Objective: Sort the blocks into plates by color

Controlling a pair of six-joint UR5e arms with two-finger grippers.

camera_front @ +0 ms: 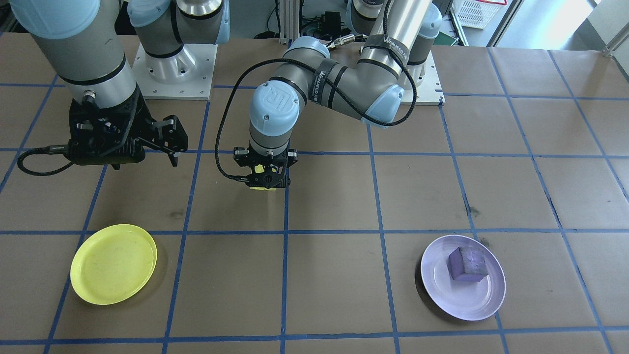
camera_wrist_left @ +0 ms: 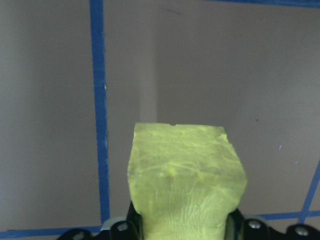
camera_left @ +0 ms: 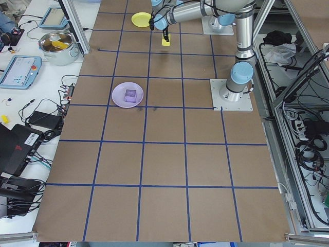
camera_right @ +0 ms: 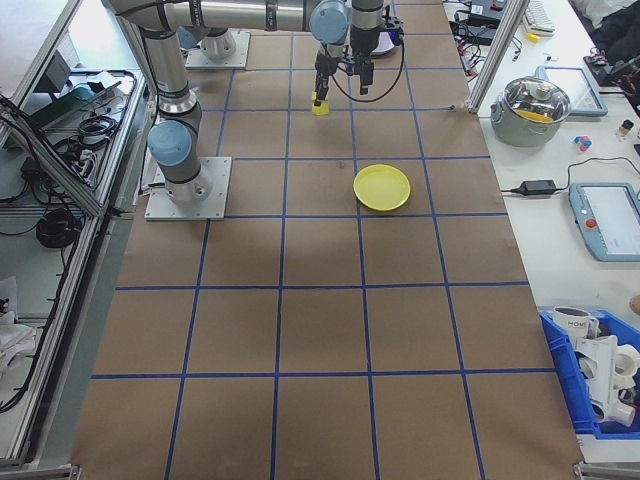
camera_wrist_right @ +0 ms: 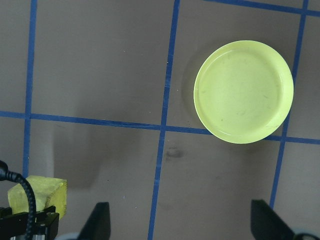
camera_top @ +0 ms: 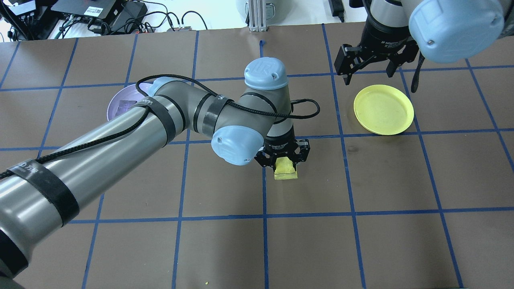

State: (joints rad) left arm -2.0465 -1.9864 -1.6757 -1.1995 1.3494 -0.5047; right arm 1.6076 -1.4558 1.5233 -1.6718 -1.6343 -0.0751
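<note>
My left gripper is closed on the yellow block, well short of the yellow plate, beside which my right gripper hangs open and empty; a loose pinch could drop it early.

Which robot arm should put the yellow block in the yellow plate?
Probably the left: the left gripper is around the yellow block. The right gripper, open and empty, hangs by the yellow plate.
</note>
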